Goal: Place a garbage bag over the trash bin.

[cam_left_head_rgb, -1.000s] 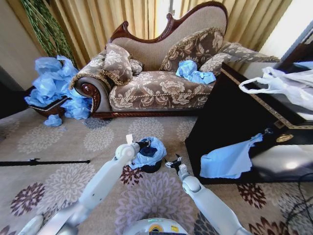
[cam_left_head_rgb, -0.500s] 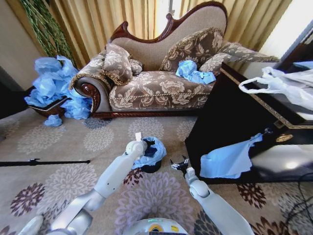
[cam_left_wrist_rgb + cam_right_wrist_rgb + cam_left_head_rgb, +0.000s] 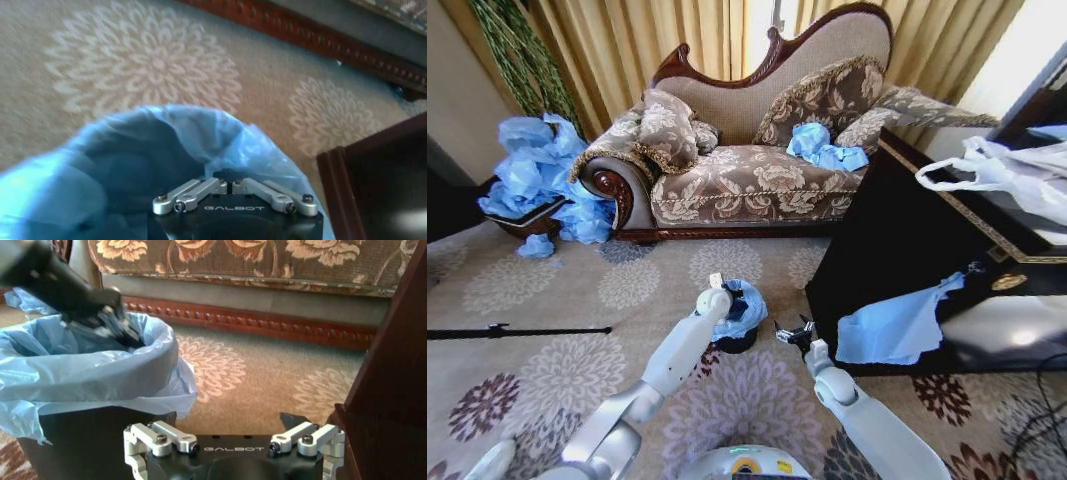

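floral carpet (image 3: 557,375), black trash bin (image 3: 87,440), sofa (image 3: 747,180), dark cabinet (image 3: 907,250)

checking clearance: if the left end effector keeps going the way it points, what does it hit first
Probably the thin light blue plastic garbage bag lining the small black cylindrical bin; the left end effector, fingers closed, points into its mouth.

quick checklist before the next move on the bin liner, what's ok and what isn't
1. Garbage bag folded over the trash bin rim: ok on the side facing the right wrist camera; the far rim is covered too.
2. Left hand position: ok, it reaches down into the bag's opening, as the right wrist view shows.
3. Left hand grip: fingers shut; whether they pinch any film, cannot tell.
4. Right hand free: ok, open and empty, beside the bin and apart from it.
5. Bin upright on the carpet: ok.
6. Room on the right: not ok, the dark cabinet stands close to the right hand.
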### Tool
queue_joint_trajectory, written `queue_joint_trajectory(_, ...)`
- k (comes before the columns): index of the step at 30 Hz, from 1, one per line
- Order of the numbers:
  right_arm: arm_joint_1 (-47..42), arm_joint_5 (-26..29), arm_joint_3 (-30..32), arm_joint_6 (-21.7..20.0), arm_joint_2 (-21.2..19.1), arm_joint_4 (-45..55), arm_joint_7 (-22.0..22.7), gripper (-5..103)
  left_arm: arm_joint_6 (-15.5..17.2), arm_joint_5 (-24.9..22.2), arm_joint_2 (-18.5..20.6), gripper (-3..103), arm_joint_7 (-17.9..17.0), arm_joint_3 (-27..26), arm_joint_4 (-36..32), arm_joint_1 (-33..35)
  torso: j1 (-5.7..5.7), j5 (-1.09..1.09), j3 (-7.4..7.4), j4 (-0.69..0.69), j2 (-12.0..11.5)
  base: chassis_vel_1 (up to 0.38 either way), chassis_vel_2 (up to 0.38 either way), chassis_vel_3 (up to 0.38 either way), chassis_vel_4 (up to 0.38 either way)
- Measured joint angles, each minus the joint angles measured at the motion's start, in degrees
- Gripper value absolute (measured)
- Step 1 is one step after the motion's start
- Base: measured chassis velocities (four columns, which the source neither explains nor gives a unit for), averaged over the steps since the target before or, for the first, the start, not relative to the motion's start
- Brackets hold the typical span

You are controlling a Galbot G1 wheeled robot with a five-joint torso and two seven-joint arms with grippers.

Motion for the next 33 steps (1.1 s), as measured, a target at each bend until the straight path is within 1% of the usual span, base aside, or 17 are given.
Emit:
queue_joint_trajectory(4, 0.48, 0.50, -0.40, -0.28, -0.11, -0.16, -0.11, 100, -0.08, 0.38, -1.79, 0, 1.78, 0.15, 2.67, -0.65, 0.00, 0.00, 0.00, 0.00, 0.00, 0.000, 0.000, 0.000, 0.000)
queue_joint_trajectory(7, 1.08, 0.99, -0.78, -0.52, -0.10, -0.46, -0.19, 100, -0.10, 0.92, -3.01, 0, 2.02, 0.37, 3.69, -0.55, 0.00, -0.01, 0.00, -0.01, 0.00, 0.000, 0.000, 0.000, 0.000)
queue_joint_trajectory(10, 1.57, 1.40, -1.13, -0.75, 0.12, -0.66, -0.32, 100, -0.06, 1.12, -3.07, 0, 1.89, 0.68, 3.71, 0.12, 0.00, 0.00, -0.01, 0.01, 0.00, 0.000, 0.000, 0.000, 0.000)
queue_joint_trajectory(13, 1.90, 1.64, -1.32, -0.87, 0.36, -0.80, -0.36, 100, 0.04, 1.12, -2.85, 0, 1.32, 0.78, 3.58, 0.65, 0.00, -0.01, -0.01, 0.01, 0.00, 0.000, 0.000, 0.000, 0.000)
queue_joint_trajectory(16, 2.49, 2.04, -1.58, -1.13, 0.89, -1.11, -0.44, 100, 0.58, 0.41, -1.95, 0, -1.06, 0.73, 2.43, 2.10, 0.00, -0.01, -0.01, 0.01, 0.00, 0.000, 0.000, 0.000, 0.000)
queue_joint_trajectory(21, 2.67, 2.12, -1.73, -1.23, 1.26, -1.36, -0.54, 100, 0.39, -0.40, -0.84, 0, -1.54, 0.52, 1.21, 3.06, 0.00, -0.01, 0.00, 0.02, 0.00, 0.000, 0.000, 0.000, 0.000)
queue_joint_trajectory(23, 2.63, 2.08, -1.79, -1.25, 1.35, -1.37, -0.54, 100, 0.15, -1.02, -0.34, 0, -1.26, 0.41, -0.49, 3.37, 0.00, -0.01, 0.00, 0.01, 0.00, 0.000, 0.000, 0.000, 0.000)
queue_joint_trajectory(24, 2.51, 2.06, -1.81, -1.34, 1.45, -1.37, -0.54, 100, 0.20, -1.52, 0.17, 0, -1.33, 0.37, -2.74, 3.65, 0.00, -0.01, -0.01, 0.00, 0.00, 0.000, 0.000, 0.000, 0.000)
queue_joint_trajectory(27, 2.43, 1.99, -1.80, -1.35, 1.62, -1.46, -0.53, 100, 0.42, -1.42, 0.53, 0, -2.26, 0.32, -4.02, 3.65, 0.00, -0.01, -0.01, 0.00, 0.00, 0.000, 0.000, 0.000, 0.000)
queue_joint_trajectory(29, 2.40, 1.95, -1.79, -1.35, 1.67, -1.49, -0.52, 100, 0.45, -1.31, 0.60, 0, -2.54, 0.32, -4.00, 3.59, 0.00, -0.01, -0.01, 0.00, 0.00, 0.000, 0.000, 0.000, 0.000)
queue_joint_trajectory(30, 2.22, 1.79, -1.76, -1.37, 1.82, -1.49, -0.46, 100, 0.39, -1.06, 0.68, 0, -3.36, 0.32, -2.98, 3.00, 0.00, -0.01, 0.00, 0.01, 0.00, 0.000, 0.000, 0.000, 0.000)
queue_joint_trajectory(33, 1.98, 1.76, -1.73, -1.45, 1.89, -1.30, -0.26, 100, 0.33, -1.49, 0.41, 0, -4.02, 0.30, -1.21, 2.04, 0.00, -0.01, 0.00, 0.02, 0.00, 0.000, 0.000, 0.000, 0.000)
